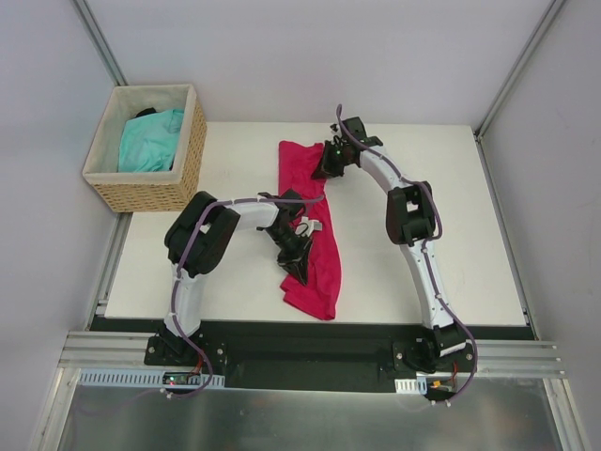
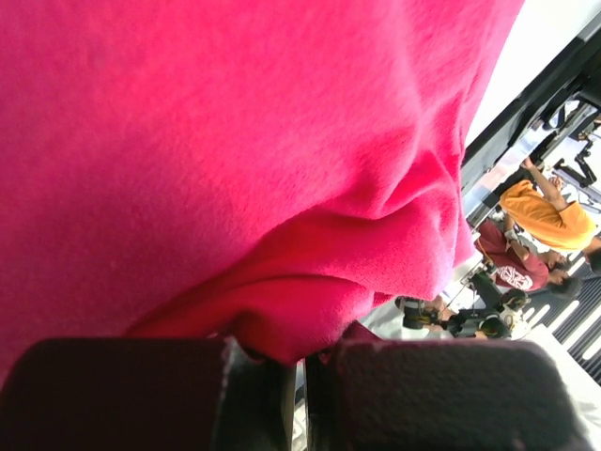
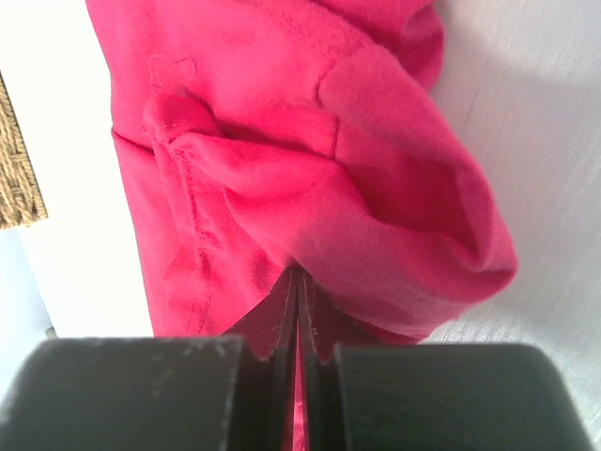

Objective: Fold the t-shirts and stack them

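Crimson-pink t-shirt (image 1: 324, 272) lies in the overhead view as a long, rumpled strip on the white table (image 1: 441, 263), running from close to the far edge down towards the near edge, a little left of the middle. The left gripper (image 1: 296, 268) is down on the strip's near end, on its left side; the right gripper (image 1: 329, 167) is at the far end, on its right side. A turquoise t-shirt (image 1: 150, 141) sits bunched inside the wicker basket (image 1: 150, 195) at the table's far left corner, well apart from both arms.

From the left wrist, the crimson-pink t-shirt (image 2: 235, 169) fills nearly the whole view; a thick fold of it bulges down to the left gripper (image 2: 300, 376), whose dark fingers (image 2: 122, 395) stand closed with only a slit between them, the cloth's edge caught at that slit.

From the right wrist, the right gripper (image 3: 299, 371) is clamped tight; a thin layer of the crimson-pink t-shirt (image 3: 310, 188) shows pinched in the seam between its jaws. A hemmed, stitched edge runs down the left of the cloth and a loose fold curls over on the right. The table (image 3: 526, 94) shows bare beside it; a corner of the wicker basket (image 3: 19, 178) sits at the left edge of the view.
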You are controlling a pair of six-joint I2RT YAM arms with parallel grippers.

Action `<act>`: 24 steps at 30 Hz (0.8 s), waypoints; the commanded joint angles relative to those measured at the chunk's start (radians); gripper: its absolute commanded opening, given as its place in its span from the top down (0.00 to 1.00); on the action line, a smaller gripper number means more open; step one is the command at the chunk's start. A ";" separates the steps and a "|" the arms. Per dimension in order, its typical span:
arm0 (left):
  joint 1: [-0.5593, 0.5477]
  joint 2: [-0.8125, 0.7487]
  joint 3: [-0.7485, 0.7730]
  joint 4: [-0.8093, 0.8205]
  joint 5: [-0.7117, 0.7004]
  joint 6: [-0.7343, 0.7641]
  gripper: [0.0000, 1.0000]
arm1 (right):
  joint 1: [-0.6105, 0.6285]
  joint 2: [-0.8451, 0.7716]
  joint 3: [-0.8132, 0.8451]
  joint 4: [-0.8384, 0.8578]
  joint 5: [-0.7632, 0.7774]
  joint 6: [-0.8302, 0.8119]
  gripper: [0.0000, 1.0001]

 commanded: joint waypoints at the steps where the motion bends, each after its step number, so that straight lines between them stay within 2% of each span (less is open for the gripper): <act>1: -0.005 -0.032 0.024 -0.078 -0.032 0.050 1.00 | 0.003 -0.036 -0.014 0.041 0.078 -0.045 0.99; 9: -0.005 -0.102 0.025 -0.169 -0.058 0.063 1.00 | -0.021 0.002 0.018 0.192 0.106 0.046 0.99; 14: -0.005 -0.136 0.056 -0.218 -0.094 0.067 1.00 | -0.039 -0.016 0.021 0.268 0.164 0.046 0.99; 18: -0.005 -0.136 0.079 -0.241 -0.110 0.063 1.00 | -0.059 -0.002 0.042 0.291 0.152 0.046 0.99; 21: -0.005 -0.173 0.111 -0.249 -0.142 0.058 1.00 | -0.074 -0.085 -0.055 0.349 0.047 0.018 0.99; 24: -0.003 -0.211 0.185 -0.266 -0.174 0.072 1.00 | -0.077 -0.270 -0.175 0.364 -0.014 -0.065 0.99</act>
